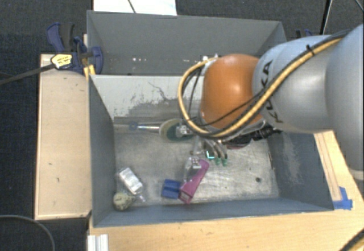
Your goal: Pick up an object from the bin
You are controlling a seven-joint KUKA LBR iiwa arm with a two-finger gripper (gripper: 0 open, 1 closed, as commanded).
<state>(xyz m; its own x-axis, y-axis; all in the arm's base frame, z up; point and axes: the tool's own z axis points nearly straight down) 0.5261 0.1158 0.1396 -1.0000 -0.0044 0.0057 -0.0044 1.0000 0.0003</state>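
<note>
My gripper (197,160) hangs under the orange wrist cover, low over the middle of the bin floor. Its tip is right at the upper end of a purple oblong object (193,182), which lies slanted toward the front wall. Whether it touches or grips that object is hidden. A small blue block (169,189) lies against the purple object's lower left end. Just behind and left of the gripper is a round olive-green brush head with a thin handle (166,129) pointing left.
A clear crumpled plastic piece (129,180) and a small greenish ball (121,201) lie in the front left corner. The arm and its cables cover the bin's right middle. Bare floor shows at the front right.
</note>
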